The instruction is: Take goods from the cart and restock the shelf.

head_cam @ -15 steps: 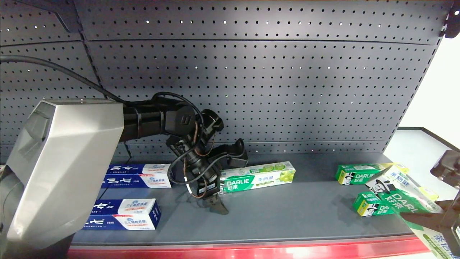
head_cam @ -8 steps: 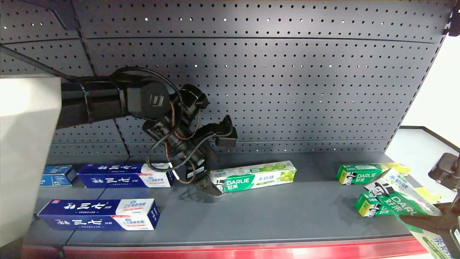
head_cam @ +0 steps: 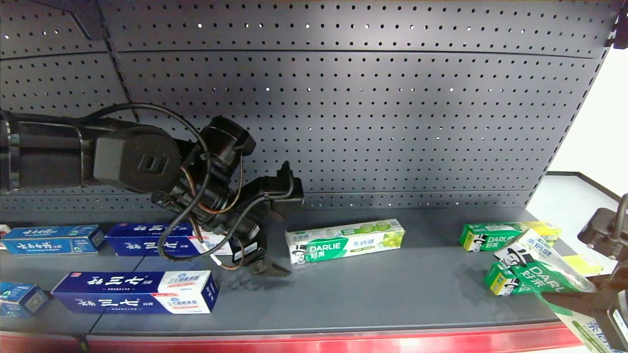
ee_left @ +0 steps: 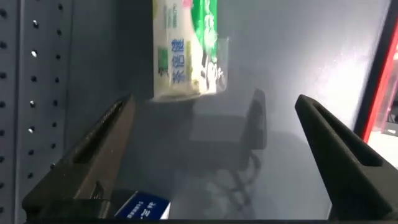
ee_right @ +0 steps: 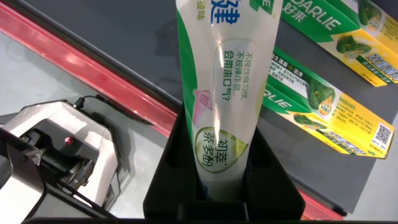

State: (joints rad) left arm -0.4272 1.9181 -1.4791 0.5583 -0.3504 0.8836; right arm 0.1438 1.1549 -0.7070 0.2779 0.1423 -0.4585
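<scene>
On the grey shelf (head_cam: 373, 289), near the middle of its back edge, we see a central green box (head_cam: 343, 240) of toothpaste lying flat, its long side running along the pegboard back panel (head_cam: 392, 122). Just beside that box's left end, the left gripper (ee_left: 214, 102) hangs low over the shelf board. In the left wrist view we find its two fingers spread wide with nothing between them, and the box end lies beyond the tips, apart from both. Whether the lower fingertip touches the board we cannot tell.

At the right end of the front edge, the right gripper (ee_right: 217, 155) is clamped on one end of a green-and-white toothpaste pack (ee_right: 224, 74), held tilted above the front right corner. Beneath it two further boxes lie at the shelf's right end: a rear green box (head_cam: 490, 235) toward the back edge and a front green box (head_cam: 500, 285) nearer the front, partly covered by the pack in the head view.

Toward the left end we note a front blue box (head_cam: 137, 291) by the front edge, a rear blue box (head_cam: 162, 239) and a far blue box (head_cam: 49, 239) in a row near the back edge, and a small blue box (head_cam: 22, 299) at the front left corner. A red strip (head_cam: 343, 340) runs along the front edge
</scene>
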